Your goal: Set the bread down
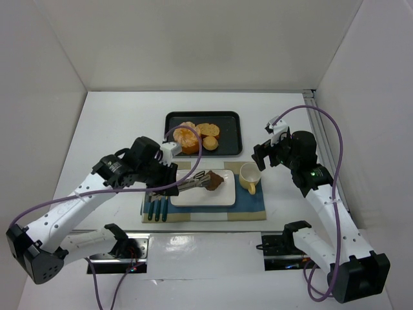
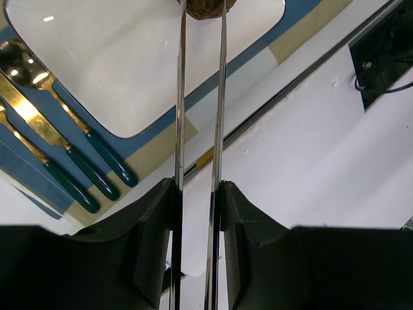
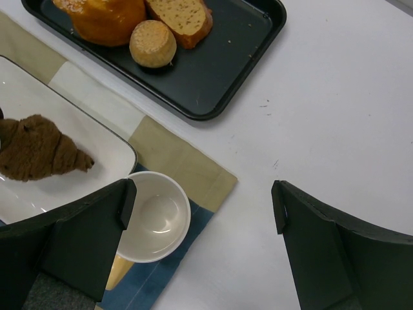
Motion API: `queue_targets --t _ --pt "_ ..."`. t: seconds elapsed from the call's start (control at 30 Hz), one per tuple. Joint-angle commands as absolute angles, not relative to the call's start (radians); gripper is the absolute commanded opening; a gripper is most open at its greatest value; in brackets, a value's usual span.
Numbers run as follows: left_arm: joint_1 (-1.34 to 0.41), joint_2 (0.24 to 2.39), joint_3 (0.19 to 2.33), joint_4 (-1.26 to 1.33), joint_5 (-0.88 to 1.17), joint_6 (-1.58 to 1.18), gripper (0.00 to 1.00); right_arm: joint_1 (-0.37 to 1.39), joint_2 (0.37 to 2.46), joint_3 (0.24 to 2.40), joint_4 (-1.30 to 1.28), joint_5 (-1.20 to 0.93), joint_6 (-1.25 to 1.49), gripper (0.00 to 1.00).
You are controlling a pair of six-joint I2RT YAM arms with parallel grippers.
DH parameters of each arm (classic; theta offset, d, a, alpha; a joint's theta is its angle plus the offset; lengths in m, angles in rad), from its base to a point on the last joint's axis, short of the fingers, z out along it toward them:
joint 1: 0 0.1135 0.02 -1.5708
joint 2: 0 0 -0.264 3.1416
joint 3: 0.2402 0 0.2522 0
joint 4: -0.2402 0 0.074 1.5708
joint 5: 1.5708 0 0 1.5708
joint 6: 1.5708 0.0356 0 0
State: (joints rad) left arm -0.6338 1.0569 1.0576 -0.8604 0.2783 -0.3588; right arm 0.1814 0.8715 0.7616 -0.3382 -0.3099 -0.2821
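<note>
Left tool [image 2: 197, 192] | clamps tongs [image 2: 181, 97] | bread [image 2: 205, 8] at their tips, seemingly pinched

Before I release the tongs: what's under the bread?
The white plate lies under the bread, placemat beneath that. The tongs grip one end; the bread hides the spot below it, so contact with the plate cannot be told.

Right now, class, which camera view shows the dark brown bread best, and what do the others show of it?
The right wrist view: the bread lies close and nearly whole on the plate. The top external view shows it small, at the tongs. The left wrist view shows only a sliver between the tong tips.
</note>
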Motion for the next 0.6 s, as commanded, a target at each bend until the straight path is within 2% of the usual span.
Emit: queue_targets --t 0.0,0.13,0.17,0.2,0.3,0.37,0.43,0.57 --pt "-0.643 1.031 1.045 -0.847 0.308 -0.380 0.00 0.189 0.850 0.773 -0.333 -0.307 -0.290 1.00" --pt "-0.652 1.052 1.023 -0.847 0.308 -0.380 0.00 0.189 0.850 0.773 -0.333 -0.307 -0.290 1.00" --pt "-0.652 1.052 1.023 -0.847 0.308 -0.380 0.06 0.189 0.850 0.773 -0.333 -0.307 -0.290 1.00" --pt "-0.652 1.052 1.023 -0.857 0.296 -0.380 0.23 0.189 0.850 0.773 -0.333 -0.307 -0.290 1.00" --pt "-0.652 1.052 1.023 -0.857 0.284 -0.380 0.48 0.189 0.850 0.773 -0.333 -0.307 -0.290 1.00" --pt "-0.652 1.043 1.023 -0.857 0.284 -0.380 0.61 0.189 0.850 0.773 -0.333 -0.307 -0.290 1.00" --pt "-0.652 1.023 1.023 -0.857 0.270 -0.380 0.66 0.189 0.850 0.773 -0.333 -0.307 -0.290 1.00" --pt "-0.652 1.003 1.046 -0.876 0.233 -0.380 0.70 0.189 0.850 0.773 -0.333 -0.307 -0.290 1.00"
